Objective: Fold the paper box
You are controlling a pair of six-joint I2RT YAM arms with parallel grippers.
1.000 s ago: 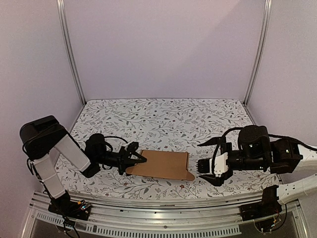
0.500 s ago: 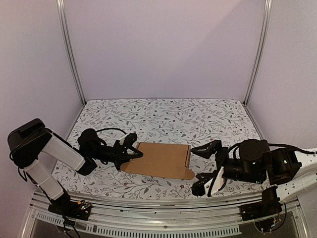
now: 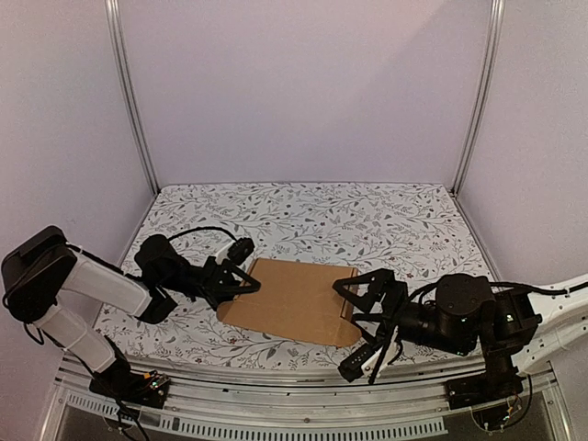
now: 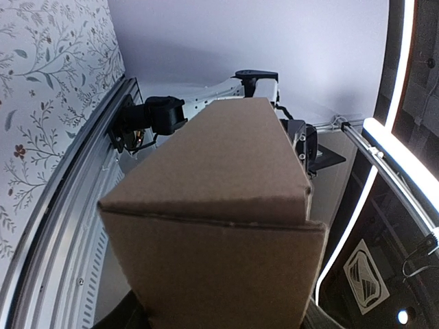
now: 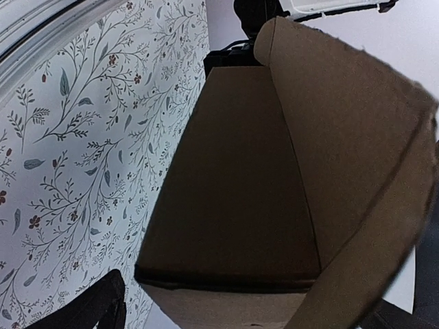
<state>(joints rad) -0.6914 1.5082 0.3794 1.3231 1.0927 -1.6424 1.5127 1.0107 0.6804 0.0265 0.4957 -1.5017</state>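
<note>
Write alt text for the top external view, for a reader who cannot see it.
A brown paper box is held in the air above a floral-patterned table. The left gripper clamps its left end, while the right gripper stands wide open at its right end.

left arm [image 3: 101, 280]: low, reaching right | left gripper [image 3: 237, 278]: half-closed, clamped on box [image 3: 294, 299] left edge | right arm [image 3: 478, 317]: low, reaching left | right gripper [image 3: 343, 329]: jaws spread wide at box's right end, gripping nothing
</note>
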